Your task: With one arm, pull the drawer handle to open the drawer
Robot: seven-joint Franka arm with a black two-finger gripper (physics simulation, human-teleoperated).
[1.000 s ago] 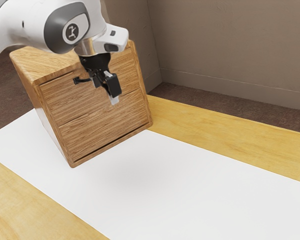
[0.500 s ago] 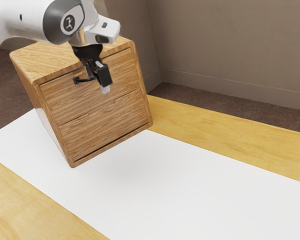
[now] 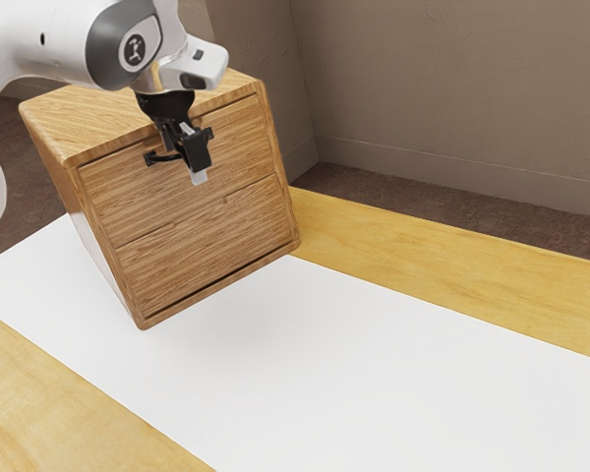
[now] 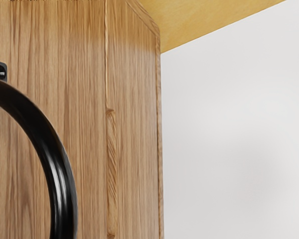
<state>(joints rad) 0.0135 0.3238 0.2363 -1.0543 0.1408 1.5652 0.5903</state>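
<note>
The pincer (image 3: 198, 165) has advanced to the black handle (image 3: 158, 156) of the top drawer (image 3: 172, 189), grip state undeterminable; the drawer remains shut, so pulling is still pending.

The black handle (image 4: 59, 159) is cut off by the wrist view's edge — its other end is unseen. On the cabinet (image 3: 187, 246) front, the gripper (image 3: 199, 169) hides part of the handle.

- The cabinet (image 3: 182, 258) sits on the desk (image 3: 393, 383), toward the exterior view's left.
- The handle (image 3: 158, 157) is on its upper drawer (image 3: 147, 197), above the lower drawer (image 3: 211, 246).
- Your pincer (image 3: 200, 172) hangs before the upper drawer, just beside the handle.
</note>
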